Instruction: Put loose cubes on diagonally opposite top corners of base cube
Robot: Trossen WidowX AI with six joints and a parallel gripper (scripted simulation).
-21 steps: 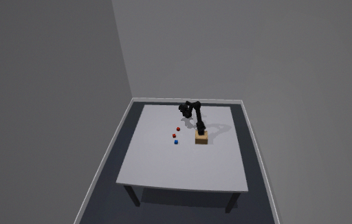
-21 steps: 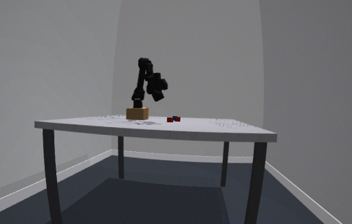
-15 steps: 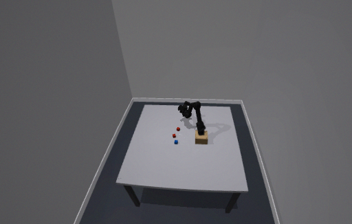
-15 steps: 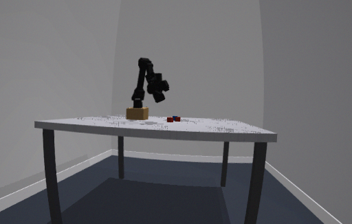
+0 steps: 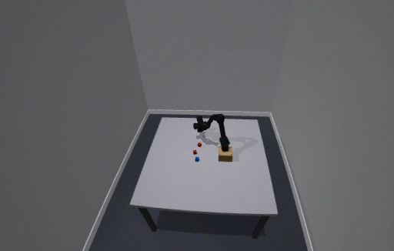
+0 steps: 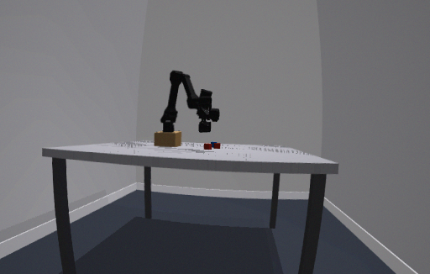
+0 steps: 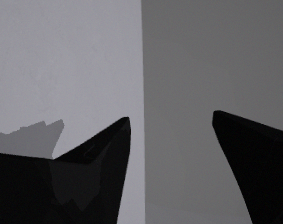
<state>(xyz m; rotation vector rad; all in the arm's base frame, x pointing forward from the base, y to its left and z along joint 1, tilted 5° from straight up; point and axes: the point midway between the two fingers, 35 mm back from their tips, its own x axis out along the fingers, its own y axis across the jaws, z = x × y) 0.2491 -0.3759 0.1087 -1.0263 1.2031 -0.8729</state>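
Note:
Three small cubes rest on the table, apart from each other in the top view: a red cube (image 5: 199, 145) (image 6: 207, 146) farthest back, a second red cube (image 5: 195, 152) (image 6: 217, 145) in the middle, and a blue cube (image 5: 197, 158) (image 6: 213, 144) nearest the front, partly hidden behind the red ones in the exterior view. Nothing is stacked on the blue cube. My gripper (image 5: 198, 127) (image 6: 208, 120) (image 7: 173, 120) is open and empty, tilted in the air above the table behind the cubes as the top view shows it. No cube shows in the wrist view.
The arm stands on a wooden block (image 5: 225, 157) (image 6: 167, 139) to the right of the cubes in the top view. The white table (image 5: 205, 189) (image 6: 191, 161) (image 7: 67, 60) carries the arm's shadow. Its edge crosses the wrist view, with a grey surface beyond.

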